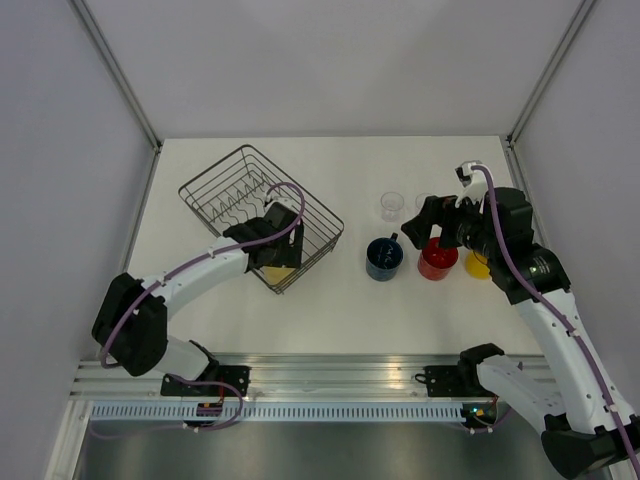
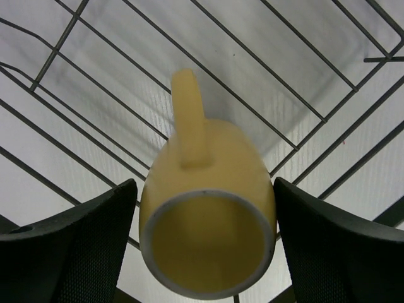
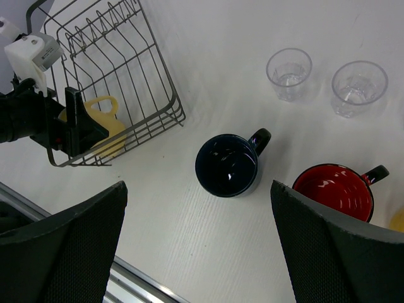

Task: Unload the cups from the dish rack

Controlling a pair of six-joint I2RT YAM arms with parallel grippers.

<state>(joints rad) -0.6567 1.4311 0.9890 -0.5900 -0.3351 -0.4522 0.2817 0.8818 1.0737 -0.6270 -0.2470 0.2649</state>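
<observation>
One cup lies in the dish rack (image 1: 310, 197), the pale cream-yellow mug (image 2: 214, 158). It is on its side in the near corner of the dish rack, resting on the bottom wires. Its base faces the left wrist camera and its handle is on the upper side. The left end effector (image 2: 205, 189) stands astride it, one finger on each side of the body, just beside the wall. I cannot tell whether the pads already pinch it.

The mug looks like glazed ceramic, so I judge it stiff, rather heavy for its size, smooth and a little slippery, and it could chip if it is dropped. The round body just behind the base seems the best place to hold, with the handle kept free. The lift should be straight up so that the wires do not catch it.

To the right of the dish rack, on the counter (image 1: 330, 320), stand the dark blue mug (image 3: 226, 165), the red mug (image 3: 333, 192) and the orange-yellow mug (image 1: 477, 265), all upright. The right end effector (image 1: 428, 225) hovers over them, spread wide and empty. Behind the dark blue and red mugs stand two clear glass tumblers (image 3: 289, 72), light and fragile
</observation>
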